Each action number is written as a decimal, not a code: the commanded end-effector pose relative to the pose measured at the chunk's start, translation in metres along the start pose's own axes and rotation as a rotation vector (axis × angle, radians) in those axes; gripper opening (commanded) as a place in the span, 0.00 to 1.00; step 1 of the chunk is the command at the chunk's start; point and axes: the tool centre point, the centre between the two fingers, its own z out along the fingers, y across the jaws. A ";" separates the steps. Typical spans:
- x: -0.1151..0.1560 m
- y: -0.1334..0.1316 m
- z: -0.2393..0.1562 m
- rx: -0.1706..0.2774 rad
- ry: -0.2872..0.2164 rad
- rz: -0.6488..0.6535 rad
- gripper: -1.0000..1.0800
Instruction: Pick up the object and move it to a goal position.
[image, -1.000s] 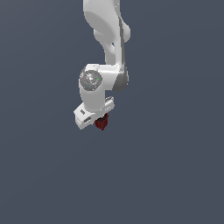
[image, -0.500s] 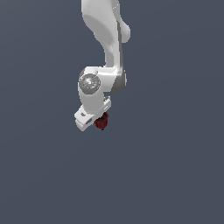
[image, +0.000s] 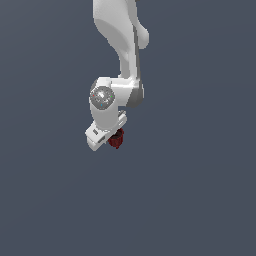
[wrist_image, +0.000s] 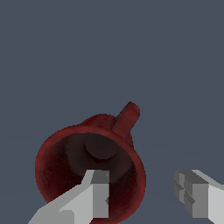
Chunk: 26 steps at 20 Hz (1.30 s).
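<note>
The pincer (wrist_image: 142, 192) is seen spread, one finger (wrist_image: 98, 192) set over the rim of the dark red object (wrist_image: 87, 166), the other finger well apart. The object (image: 116, 138) is tucked under the white head, plain grey all round.

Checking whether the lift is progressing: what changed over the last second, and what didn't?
The white gripper head sank slightly toward the small dark red ridged object beneath it. Unchanged: the object stays at the gripper, against plain grey background.
</note>
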 end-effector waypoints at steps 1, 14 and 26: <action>0.000 0.000 0.008 0.001 -0.001 -0.001 0.62; -0.001 -0.001 0.025 0.001 -0.001 -0.004 0.00; -0.009 0.005 0.009 0.001 0.000 -0.004 0.00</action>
